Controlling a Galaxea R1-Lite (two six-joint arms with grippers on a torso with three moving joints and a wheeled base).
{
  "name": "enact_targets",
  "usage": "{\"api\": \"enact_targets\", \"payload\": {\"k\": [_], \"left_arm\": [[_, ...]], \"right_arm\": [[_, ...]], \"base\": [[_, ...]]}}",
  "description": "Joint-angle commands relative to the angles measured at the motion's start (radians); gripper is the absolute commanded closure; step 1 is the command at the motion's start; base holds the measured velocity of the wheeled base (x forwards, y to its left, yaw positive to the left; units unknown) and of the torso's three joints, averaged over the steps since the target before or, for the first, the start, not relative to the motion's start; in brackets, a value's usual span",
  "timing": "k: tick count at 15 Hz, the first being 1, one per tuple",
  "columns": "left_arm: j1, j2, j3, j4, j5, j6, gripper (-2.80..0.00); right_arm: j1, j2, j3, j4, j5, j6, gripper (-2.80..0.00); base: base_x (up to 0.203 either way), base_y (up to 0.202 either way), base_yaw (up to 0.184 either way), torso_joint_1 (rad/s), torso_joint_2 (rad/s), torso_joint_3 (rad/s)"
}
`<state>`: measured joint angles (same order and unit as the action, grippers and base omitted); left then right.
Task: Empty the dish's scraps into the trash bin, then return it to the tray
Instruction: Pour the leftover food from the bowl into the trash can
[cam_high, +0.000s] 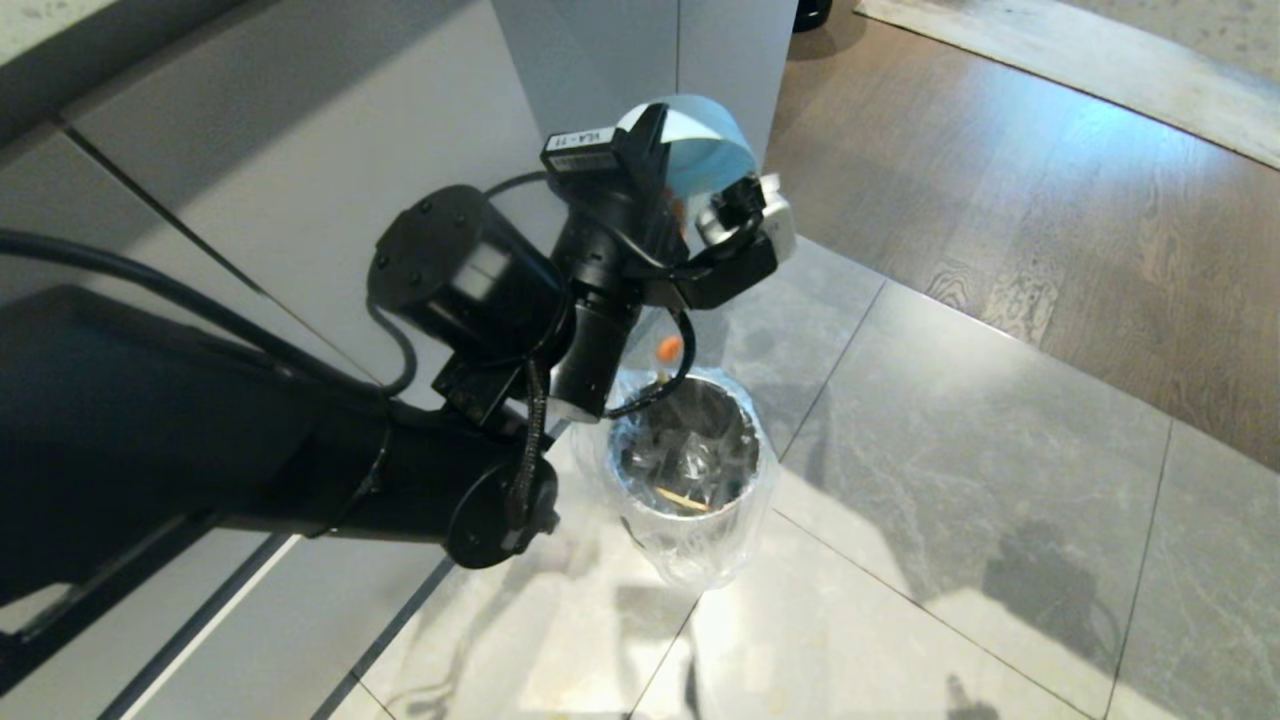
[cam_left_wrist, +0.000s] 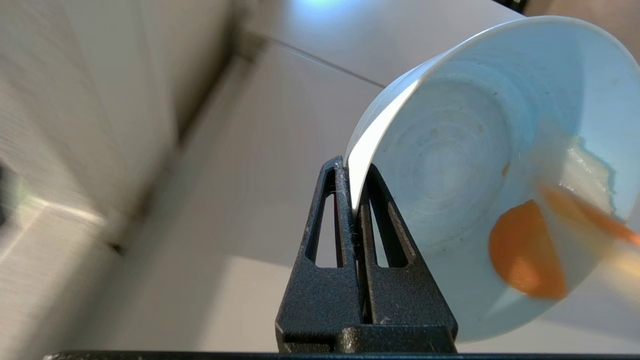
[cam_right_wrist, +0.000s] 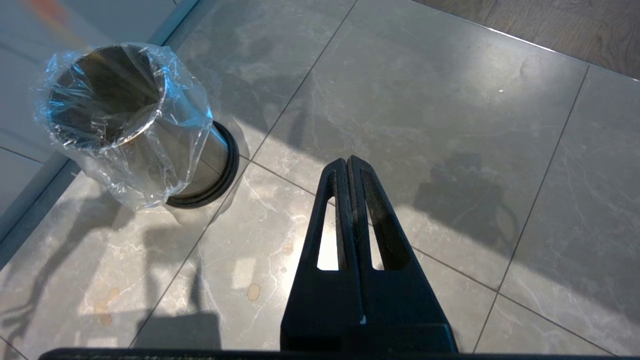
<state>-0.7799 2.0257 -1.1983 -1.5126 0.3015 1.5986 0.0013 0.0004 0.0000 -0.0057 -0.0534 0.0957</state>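
tipping over the trash bin (cam_high: 690, 470) on the floor, the left tool (cam_left_wrist: 354, 200) pinches the dish (cam_left_wrist: 480, 150) rim. scraps (cam_left_wrist: 525, 250) are sliding out, some already binned; returning it to the tray remains. the right tool (cam_right_wrist: 350, 172) hangs closed, empty.

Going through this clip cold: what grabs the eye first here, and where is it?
The left gripper, shut on the rim of the pale blue dish, holds it tipped on edge above the trash bin on the grey tiled floor. Orange scraps slide inside the dish, one bit is falling toward the bin's mouth, and a yellow stick already lies inside. The right gripper hangs shut over the floor beside the bin.
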Motion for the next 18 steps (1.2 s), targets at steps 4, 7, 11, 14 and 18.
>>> {"api": "enact_targets", "payload": {"k": [4,7,11,14,18], "left_arm": [[-0.014,0.004,0.000,-0.057,0.001,0.024,0.00],[-0.020,0.000,0.000,-0.057,0.001,0.031,0.00],[-0.023,-0.005,0.004,-0.057,0.010,0.039,0.00],[-0.024,-0.016,0.003,-0.057,0.011,0.038,0.00],[-0.022,-0.020,-0.003,-0.057,0.004,0.031,0.00]], "right_arm": [[0.000,0.001,0.000,0.000,0.000,0.001,0.00],[0.000,0.000,0.000,0.000,0.000,0.000,0.00],[0.000,0.000,0.000,0.000,0.000,-0.001,0.00],[0.000,0.001,0.000,0.000,0.000,0.001,0.00],[0.000,0.000,0.000,0.000,0.000,0.000,0.00]], "base": [[0.000,0.000,0.000,0.000,0.00,0.000],[0.000,0.000,0.000,0.000,0.00,0.000],[0.000,0.000,0.000,0.000,0.00,0.000],[0.000,0.000,0.000,0.000,0.00,0.000],[0.000,0.000,0.000,0.000,0.00,0.000]]}}
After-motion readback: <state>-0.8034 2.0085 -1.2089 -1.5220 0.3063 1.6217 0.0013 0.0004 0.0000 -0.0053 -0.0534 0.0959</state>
